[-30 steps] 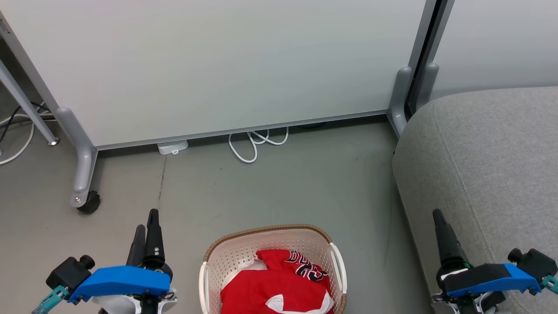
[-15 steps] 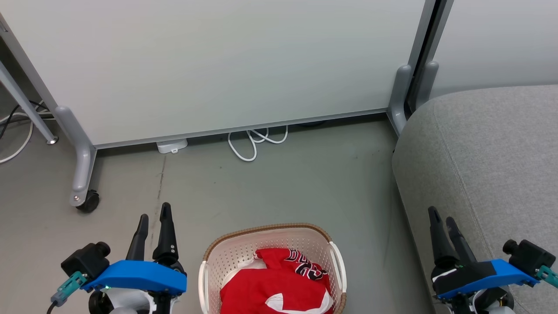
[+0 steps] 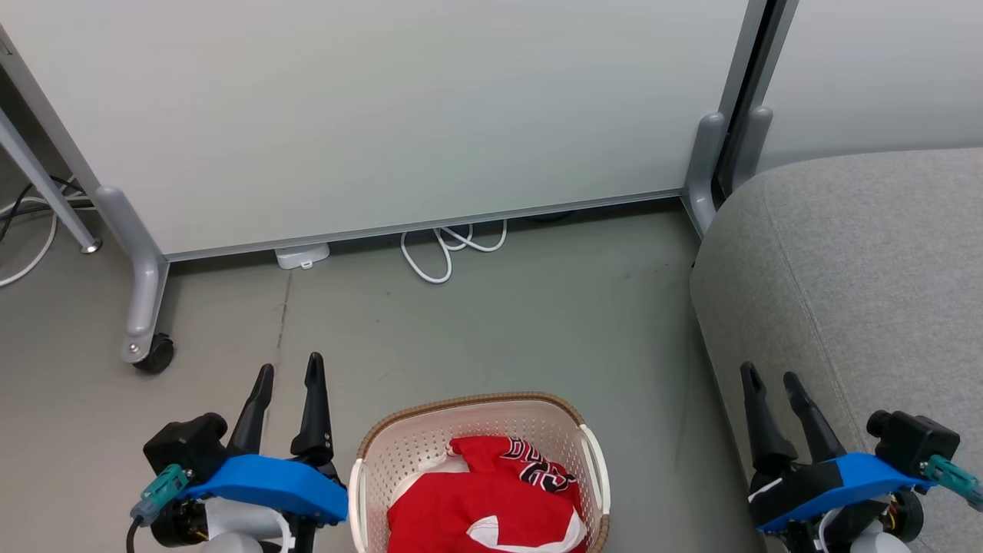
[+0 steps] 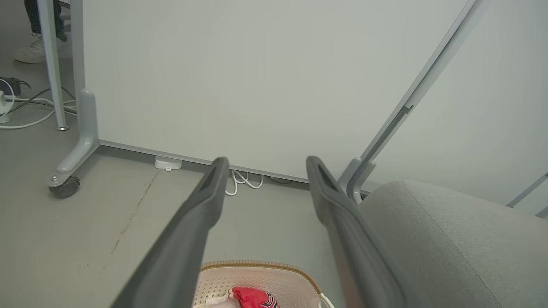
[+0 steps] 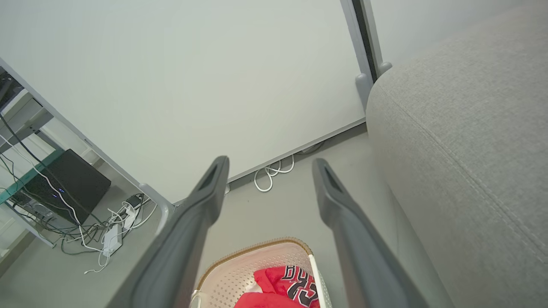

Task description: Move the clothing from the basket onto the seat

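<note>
The left gripper (image 3: 289, 363) is being held wide open beside the basket (image 3: 476, 401), with nothing being gripped or touched. The right gripper (image 3: 768, 372) is being held equally open and empty at the edge of the grey seat (image 3: 860, 269). The red clothing (image 3: 491, 499) is being kept in the basket. Compared with a second earlier, both grippers are being brought inward, toward the basket

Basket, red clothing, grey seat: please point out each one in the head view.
basket (image 3: 418, 449), head view, on its perforated inner wall.
clothing (image 3: 453, 507), head view, on the plain red fabric.
seat (image 3: 868, 284), head view, on its grey top surface.
</note>
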Robot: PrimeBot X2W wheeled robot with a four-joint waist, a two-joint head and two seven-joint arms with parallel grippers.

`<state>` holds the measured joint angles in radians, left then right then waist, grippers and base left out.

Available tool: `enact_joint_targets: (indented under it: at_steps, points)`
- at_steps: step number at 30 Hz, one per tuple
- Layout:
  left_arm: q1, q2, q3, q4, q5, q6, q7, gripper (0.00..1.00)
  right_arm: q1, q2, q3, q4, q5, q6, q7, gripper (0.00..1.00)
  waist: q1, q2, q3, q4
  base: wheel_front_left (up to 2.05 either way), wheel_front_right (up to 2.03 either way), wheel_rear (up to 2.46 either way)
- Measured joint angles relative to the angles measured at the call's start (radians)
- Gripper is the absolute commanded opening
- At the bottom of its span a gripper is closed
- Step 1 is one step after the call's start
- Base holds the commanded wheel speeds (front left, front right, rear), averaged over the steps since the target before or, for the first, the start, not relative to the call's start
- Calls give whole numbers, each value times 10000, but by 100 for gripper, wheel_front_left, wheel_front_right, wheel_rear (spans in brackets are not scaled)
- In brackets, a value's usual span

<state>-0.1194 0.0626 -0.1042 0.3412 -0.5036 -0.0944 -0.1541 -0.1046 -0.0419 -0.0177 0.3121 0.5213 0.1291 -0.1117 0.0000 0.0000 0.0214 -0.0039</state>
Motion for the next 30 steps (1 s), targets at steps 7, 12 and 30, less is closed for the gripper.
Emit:
enact_joint_targets:
  at_steps: [7,12,30]
  points:
    - [-63,31,-81,119,713,31,-169,100,0,-8,-2,-130,-792,0,-75,100,0,0,13,-16,0,0,0]
    - [-92,36,-109,309,1118,61,-305,100,1,-13,2,-203,-1277,0,-104,100,0,0,13,-17,0,0,0]
    - [-227,-17,-90,522,2040,10,-681,100,1,-35,-56,-259,-2614,2,-397,100,0,0,46,2,0,0,0]
